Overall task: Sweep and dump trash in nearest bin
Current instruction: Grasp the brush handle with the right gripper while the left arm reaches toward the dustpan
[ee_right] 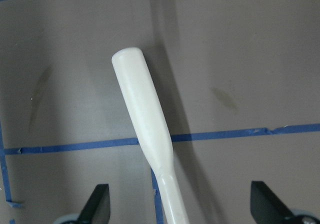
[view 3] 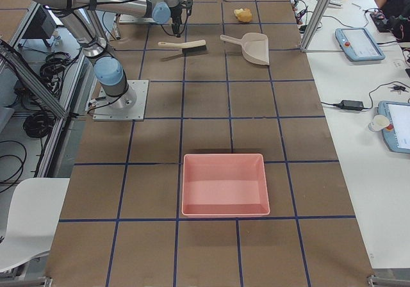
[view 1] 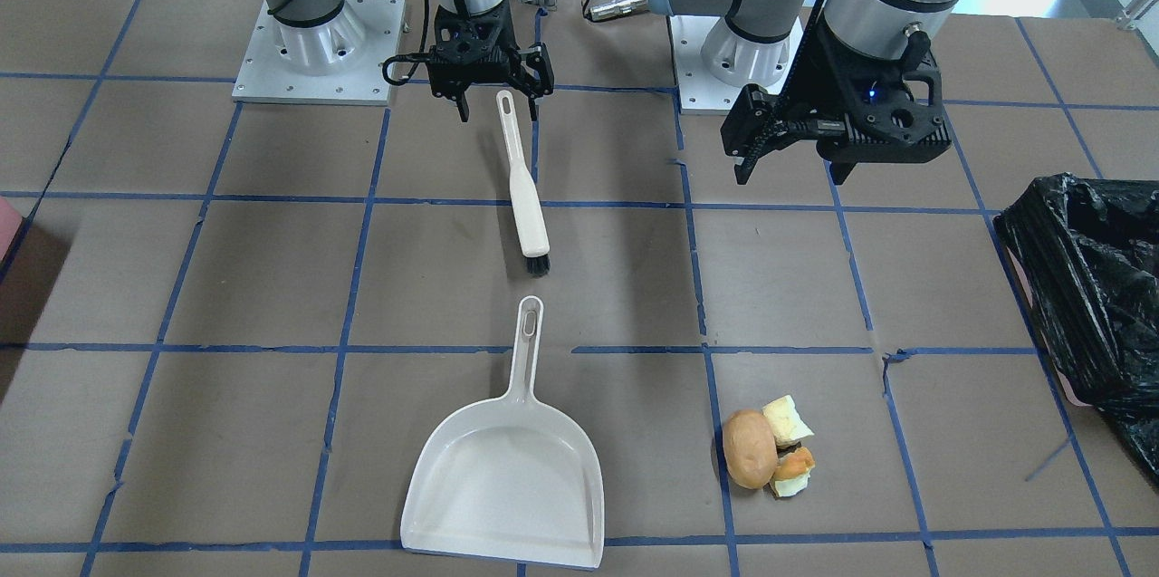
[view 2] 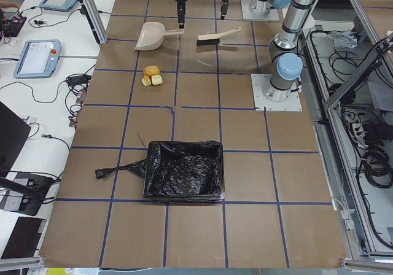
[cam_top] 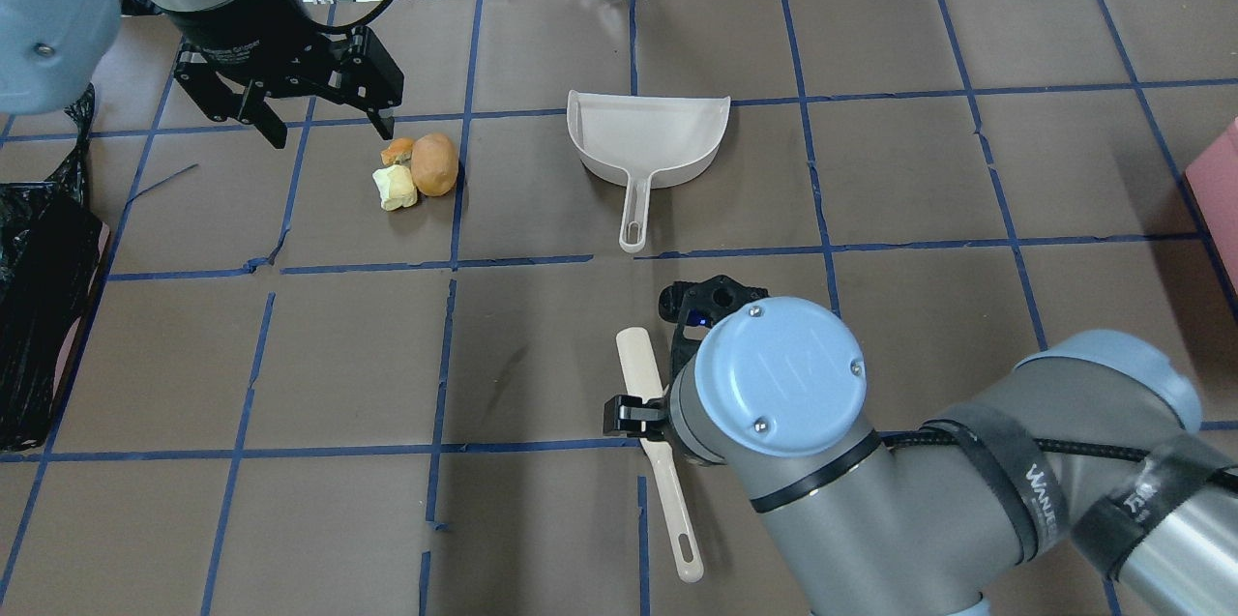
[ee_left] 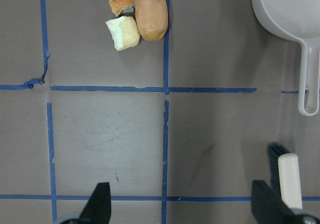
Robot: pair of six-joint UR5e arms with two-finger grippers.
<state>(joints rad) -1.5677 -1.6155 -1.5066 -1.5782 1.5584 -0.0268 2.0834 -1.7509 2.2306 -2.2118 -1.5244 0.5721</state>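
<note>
Facing the robot, you see the right gripper (view 1: 498, 110) spread wide astride the cream brush (view 1: 527, 197) at its handle end, the left gripper (view 1: 790, 169) equally wide and empty. The trash (view 1: 765, 450), a potato-like lump with peel chunks, lies near the white plastic dustpan (view 1: 507, 477), the crinkled black-bagged bin (view 1: 1087, 278) at the table's edge. Only your right-end view shows the whole pink tray (view 3: 224, 184). The right wrist camera shows both fingers (ee_right: 97, 204) clear of the handle.

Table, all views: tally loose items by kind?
Food scraps (brown oval lump, pale yellow chunk, orange peel chunk): 3
White plastic dustpan: 1
White-handled black-bristled brush: 1
Black-bag-lined bin: 1
Pink plastic tray: 1
Total: 7
</note>
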